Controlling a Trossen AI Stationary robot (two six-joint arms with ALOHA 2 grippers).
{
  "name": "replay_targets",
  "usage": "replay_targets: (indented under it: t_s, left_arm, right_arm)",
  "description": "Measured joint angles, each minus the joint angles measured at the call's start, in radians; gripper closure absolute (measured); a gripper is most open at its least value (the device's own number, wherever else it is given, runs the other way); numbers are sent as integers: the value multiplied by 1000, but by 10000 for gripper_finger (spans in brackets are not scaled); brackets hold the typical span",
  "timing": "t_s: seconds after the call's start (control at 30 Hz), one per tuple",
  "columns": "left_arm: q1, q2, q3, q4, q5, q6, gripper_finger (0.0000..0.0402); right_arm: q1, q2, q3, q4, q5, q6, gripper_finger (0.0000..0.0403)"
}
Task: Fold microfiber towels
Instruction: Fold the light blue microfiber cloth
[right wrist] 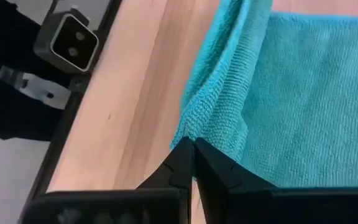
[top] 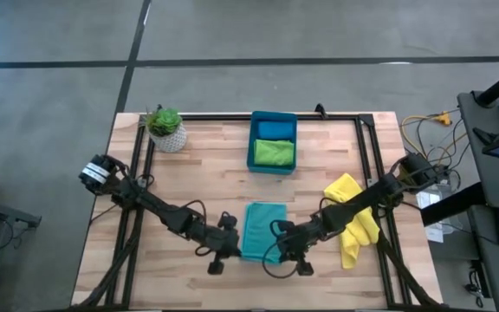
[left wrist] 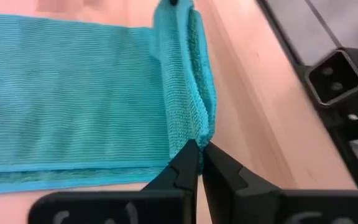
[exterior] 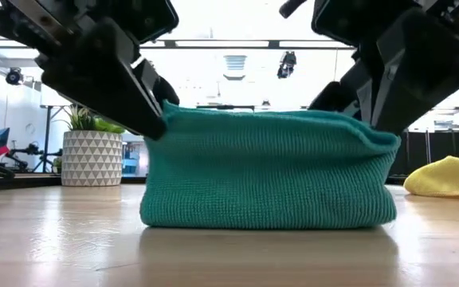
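A teal towel lies in the middle of the wooden table, its near edge raised between both grippers and its lower part resting on the wood. My left gripper is shut on the towel's near left corner. My right gripper is shut on the near right corner. A yellow towel lies crumpled on the table to the right. A blue towel and a lime green towel lie folded in the bin. My left gripper pinches the teal towel's near left corner between its two fingertips, slanting down from the left; the edge there shows several layers. The corner is lifted off the table. My right gripper pinches the near right corner between its two fingertips, slanting down from the right, on a bunched edge. The corner is held up, and the edge between the two grippers runs nearly level.
A teal-blue bin stands at the far middle and a potted plant at the far left. A small camera sits at the near edge, just in front of the towel. Bare wood lies left of the towel.
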State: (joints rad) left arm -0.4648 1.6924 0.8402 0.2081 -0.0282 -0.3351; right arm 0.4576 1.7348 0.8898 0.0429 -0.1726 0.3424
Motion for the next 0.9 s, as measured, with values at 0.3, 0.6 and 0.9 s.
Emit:
replay_targets:
  t_s: [0.3, 0.6, 0.9]
  left_arm:
    - [60, 0, -36, 63, -16, -2, 401]
    - [123, 0, -41, 75, -16, 0, 401]
    - [174, 0, -57, 76, -13, 1, 401]
  right_arm:
    - [-36, -41, -103, 113, -20, 91, 394]
    - [-82, -93, -157, 114, -9, 108, 394]
    - [-142, -157, -238, 143, 9, 130, 394]
